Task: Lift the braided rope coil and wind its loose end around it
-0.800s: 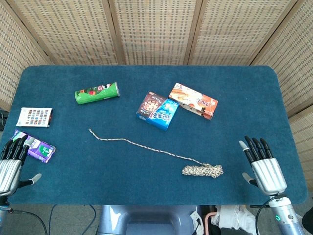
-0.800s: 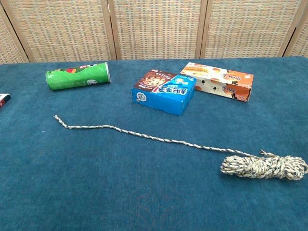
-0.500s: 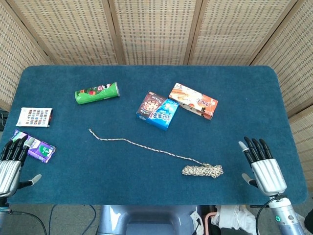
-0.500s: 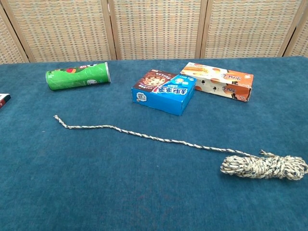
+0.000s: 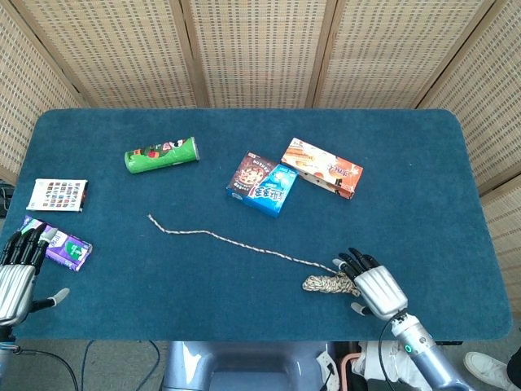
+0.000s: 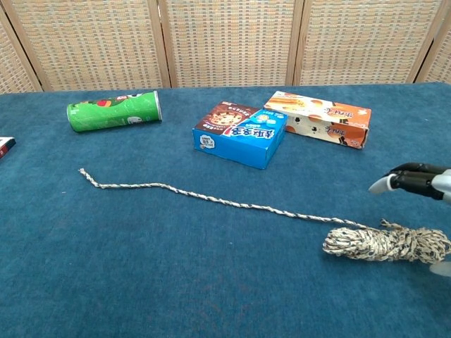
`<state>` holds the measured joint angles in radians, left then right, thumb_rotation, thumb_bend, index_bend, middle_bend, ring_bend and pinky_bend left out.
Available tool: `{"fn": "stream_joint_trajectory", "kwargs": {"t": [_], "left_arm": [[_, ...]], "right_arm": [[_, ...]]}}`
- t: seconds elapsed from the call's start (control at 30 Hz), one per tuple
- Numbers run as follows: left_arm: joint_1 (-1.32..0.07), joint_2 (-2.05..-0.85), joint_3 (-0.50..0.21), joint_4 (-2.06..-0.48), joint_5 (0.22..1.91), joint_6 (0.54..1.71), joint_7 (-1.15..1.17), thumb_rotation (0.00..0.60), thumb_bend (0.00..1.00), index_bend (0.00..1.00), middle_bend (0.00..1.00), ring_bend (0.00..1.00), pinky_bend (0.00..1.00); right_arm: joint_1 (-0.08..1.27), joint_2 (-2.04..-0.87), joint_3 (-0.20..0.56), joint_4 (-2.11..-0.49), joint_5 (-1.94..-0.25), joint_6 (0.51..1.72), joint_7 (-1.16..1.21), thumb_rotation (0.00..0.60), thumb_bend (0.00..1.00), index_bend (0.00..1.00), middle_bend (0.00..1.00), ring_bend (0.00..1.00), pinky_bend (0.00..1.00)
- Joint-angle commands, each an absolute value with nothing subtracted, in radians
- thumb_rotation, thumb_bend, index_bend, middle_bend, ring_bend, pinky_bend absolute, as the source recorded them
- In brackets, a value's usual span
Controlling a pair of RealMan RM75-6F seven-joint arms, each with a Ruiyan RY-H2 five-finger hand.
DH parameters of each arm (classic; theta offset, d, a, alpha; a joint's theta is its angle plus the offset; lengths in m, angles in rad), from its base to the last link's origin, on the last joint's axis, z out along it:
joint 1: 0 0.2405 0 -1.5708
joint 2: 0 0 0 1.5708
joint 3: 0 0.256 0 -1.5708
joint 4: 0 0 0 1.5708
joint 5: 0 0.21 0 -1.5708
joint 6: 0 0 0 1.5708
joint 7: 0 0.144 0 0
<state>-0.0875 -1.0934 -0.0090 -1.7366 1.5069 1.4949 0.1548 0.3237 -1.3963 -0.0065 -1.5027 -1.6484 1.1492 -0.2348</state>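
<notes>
The braided rope coil (image 5: 327, 283) (image 6: 384, 242) lies flat on the blue table near its front edge. Its loose end (image 5: 212, 235) (image 6: 176, 189) trails straight out to the left and away. My right hand (image 5: 371, 284) (image 6: 421, 182) hovers over the coil's right end, fingers spread and pointing left, holding nothing. My left hand (image 5: 18, 273) hovers above the table's front left corner, fingers extended, empty; the chest view does not show it.
A green can (image 5: 161, 153) lies at the back left. Two snack boxes, one blue and brown (image 5: 262, 184) and one orange (image 5: 322, 167), sit behind the rope. A purple packet (image 5: 62, 244) and a white card (image 5: 58, 195) lie by my left hand.
My right hand has swung left from the table's right edge to just above the coil's right end. The rope and my left hand have not moved.
</notes>
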Motion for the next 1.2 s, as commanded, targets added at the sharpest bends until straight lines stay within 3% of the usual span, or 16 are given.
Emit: {"fn": "stream_joint_trajectory", "kwargs": {"t": [0.03, 0.2, 0.53, 0.83, 1.0, 1.2], "left_arm": [[-0.09, -1.094, -0.01, -1.735, 1.504, 1.488, 0.153, 0.6, 0.0, 0.0, 0.0, 0.0, 0.0], [-0.089, -1.088, -0.017, -1.738, 1.497, 1.49, 0.149, 0.6, 0.0, 0.0, 0.0, 0.0, 0.0], [-0.087, -1.087, -0.018, -1.74, 1.499, 1.49, 0.148, 0.6, 0.0, 0.0, 0.0, 0.0, 0.0], [-0.087, -1.089, -0.02, -1.74, 1.498, 1.487, 0.151, 0.6, 0.0, 0.0, 0.0, 0.0, 0.0], [-0.089, -1.094, -0.02, -1.74, 1.496, 1.479, 0.161, 0.6, 0.0, 0.0, 0.0, 0.0, 0.0], [-0.106, -1.113, -0.026, -1.718, 1.494, 1.457, 0.183, 0.6, 0.0, 0.0, 0.0, 0.0, 0.0]], "right_arm": [[0.339, -1.416, -0.006, -1.482, -1.633, 1.132, -0.238, 0.6, 0.0, 0.2, 0.19, 0.12, 0.28], [0.361, -1.431, -0.019, -1.45, -1.635, 1.099, -0.244, 0.6, 0.0, 0.25, 0.27, 0.2, 0.4], [0.377, -1.45, -0.02, -1.39, -1.606, 1.083, -0.269, 0.6, 0.05, 0.28, 0.3, 0.22, 0.42], [0.388, -1.475, -0.025, -1.335, -1.612, 1.092, -0.245, 0.6, 0.19, 0.43, 0.44, 0.35, 0.55], [0.392, -1.494, -0.028, -1.295, -1.635, 1.127, -0.182, 0.6, 0.36, 0.53, 0.57, 0.45, 0.66], [0.403, -1.494, -0.041, -1.267, -1.701, 1.195, -0.133, 0.6, 0.43, 0.55, 0.59, 0.46, 0.67]]}}
